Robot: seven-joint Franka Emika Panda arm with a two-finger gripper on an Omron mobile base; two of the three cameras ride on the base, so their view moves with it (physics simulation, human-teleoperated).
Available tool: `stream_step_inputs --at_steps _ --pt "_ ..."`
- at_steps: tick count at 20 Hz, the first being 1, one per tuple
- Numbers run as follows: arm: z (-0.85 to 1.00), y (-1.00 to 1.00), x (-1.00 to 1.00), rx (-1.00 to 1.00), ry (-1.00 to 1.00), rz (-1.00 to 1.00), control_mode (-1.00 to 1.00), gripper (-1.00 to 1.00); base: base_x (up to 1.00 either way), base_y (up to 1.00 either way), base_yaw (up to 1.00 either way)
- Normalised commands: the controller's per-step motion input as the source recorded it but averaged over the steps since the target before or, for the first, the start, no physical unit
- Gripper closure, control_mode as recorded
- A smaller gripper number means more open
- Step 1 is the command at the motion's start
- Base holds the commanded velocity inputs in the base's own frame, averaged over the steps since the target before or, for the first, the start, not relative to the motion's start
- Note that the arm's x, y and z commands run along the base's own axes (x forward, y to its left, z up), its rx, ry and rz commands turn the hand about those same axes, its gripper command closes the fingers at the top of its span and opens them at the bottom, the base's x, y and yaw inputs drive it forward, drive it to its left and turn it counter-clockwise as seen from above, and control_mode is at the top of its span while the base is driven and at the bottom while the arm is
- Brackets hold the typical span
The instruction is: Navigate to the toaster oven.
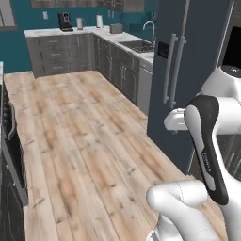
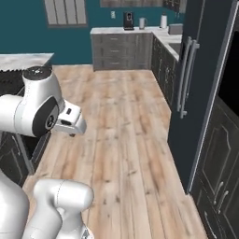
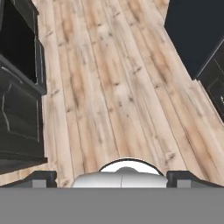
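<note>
Floor (image 1: 84, 141) pale wood planks, visible grain, matt; fridge (image 1: 188, 70) dark matt metal-look with brushed silver handles (image 1: 172, 70); far cabinets (image 1: 61, 52) grey matt wood-look; countertop (image 1: 47, 32) light, marble-like, smooth; far sink (image 1: 139, 45) metallic; right-side oven glass (image 2: 229, 74) glossy black.

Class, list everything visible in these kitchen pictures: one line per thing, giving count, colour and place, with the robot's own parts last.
Toaster oven: one, grey, on the right-hand counter near the corner.
Coffee machine: one, black, on the far counter at left.
Kettle: one, pale grey, right of the coffee machine.
Paper towel roll: one, white, further right.
Sink: one, dark, in the right-hand counter, with a curved faucet.
Fridge: one, dark blue-grey, two long handles, on the right.
Base cabinets: a run, grey, under the counters.
Floor: light wood planks.
Gripper: one, dark fingertips set wide apart, pointing at the floor.
</note>
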Motion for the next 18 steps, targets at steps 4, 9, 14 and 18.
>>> stream_step_inputs --at_steps 4,9,14,18 --pt "0.00 0.00 0.00 0.00 0.00 0.00 1.00 -1.00 1.00 0.13 -0.27" --pt "0.00 0.00 0.00 0.00 0.00 0.00 1.00 -1.00 1.00 0.36 -0.35" --pt "0.00 0.00 0.00 0.00 0.00 0.00 1.00 -1.00 1.00 0.57 -0.39" --pt "0.00 0.00 0.00 0.00 0.00 0.00 1.00 -1.00 1.00 0.63 -0.41"
